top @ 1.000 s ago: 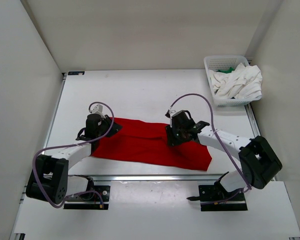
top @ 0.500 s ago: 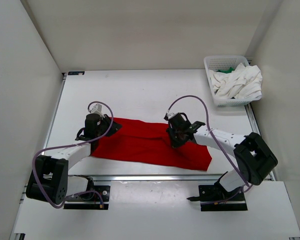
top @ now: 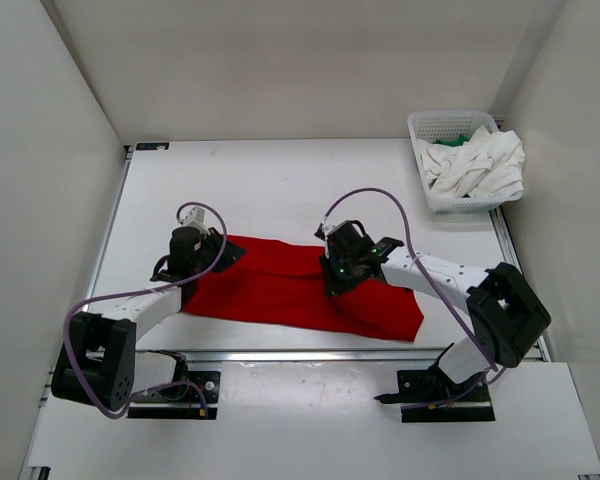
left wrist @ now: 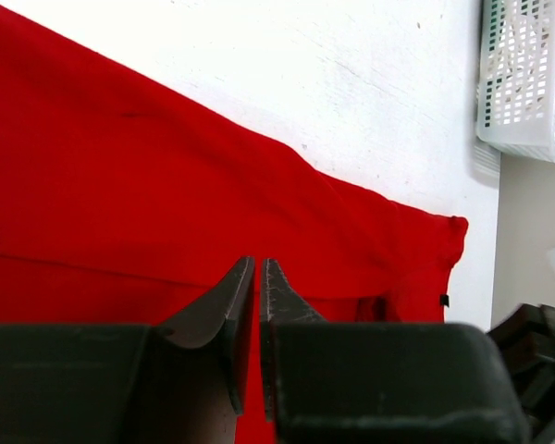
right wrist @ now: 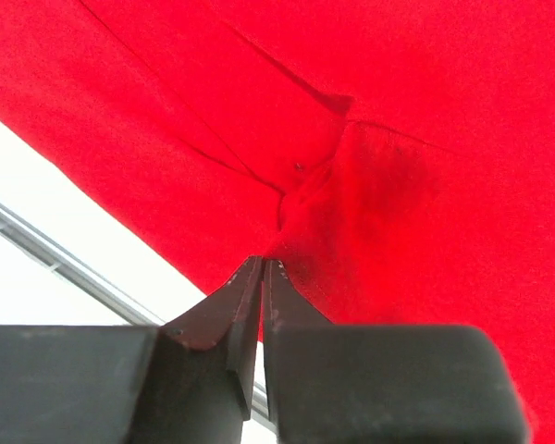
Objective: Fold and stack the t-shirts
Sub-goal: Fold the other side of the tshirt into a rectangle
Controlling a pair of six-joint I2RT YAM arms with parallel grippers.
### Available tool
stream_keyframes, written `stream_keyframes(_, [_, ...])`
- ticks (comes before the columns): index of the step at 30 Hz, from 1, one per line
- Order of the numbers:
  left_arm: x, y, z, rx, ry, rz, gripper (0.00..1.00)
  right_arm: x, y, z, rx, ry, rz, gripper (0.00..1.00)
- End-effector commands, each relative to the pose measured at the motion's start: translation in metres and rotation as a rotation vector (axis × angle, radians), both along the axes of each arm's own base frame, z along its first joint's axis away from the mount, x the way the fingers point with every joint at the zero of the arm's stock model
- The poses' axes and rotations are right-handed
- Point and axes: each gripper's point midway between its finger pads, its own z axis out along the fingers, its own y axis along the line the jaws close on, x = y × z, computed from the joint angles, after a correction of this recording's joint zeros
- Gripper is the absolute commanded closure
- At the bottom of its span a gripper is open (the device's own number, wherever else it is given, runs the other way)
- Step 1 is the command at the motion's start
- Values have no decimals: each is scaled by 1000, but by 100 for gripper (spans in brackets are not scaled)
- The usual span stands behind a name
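Red t-shirt (top: 280, 285) lies as a long folded strip near the table's (top: 280, 190) front edge. At its left end my left gripper (left wrist: 259, 268) is nearly closed; I cannot tell whether it pinches cloth. Mid-strip, my right gripper (right wrist: 262, 265) is slightly open at a puckered fold.

Matt, softly creased bright red cloth t-shirt (top: 270, 290) on a smooth white bench (top: 270, 190); a white plastic mesh basket (top: 445, 120) holds rumpled white cloth (top: 480, 165).

Bright, even light; soft shadows
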Motion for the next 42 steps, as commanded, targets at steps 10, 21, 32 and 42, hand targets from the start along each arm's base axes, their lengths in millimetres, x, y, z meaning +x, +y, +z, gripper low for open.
stream_keyframes(10, [7, 4, 22, -64, -55, 2, 82, -24, 34, 21, 203, 109, 79, 91])
stream_keyframes(21, [8, -25, 32, -25, -83, -57, 80, 9, -20, 16, 207, 3, -148, 100])
stream_keyframes(32, [16, -68, -13, -47, 27, -155, 81, -36, -34, -41, 221, 142, -223, 100])
stream_keyframes(42, [38, -4, -40, -84, 98, 25, 82, -13, -97, -18, 270, 22, -461, 97])
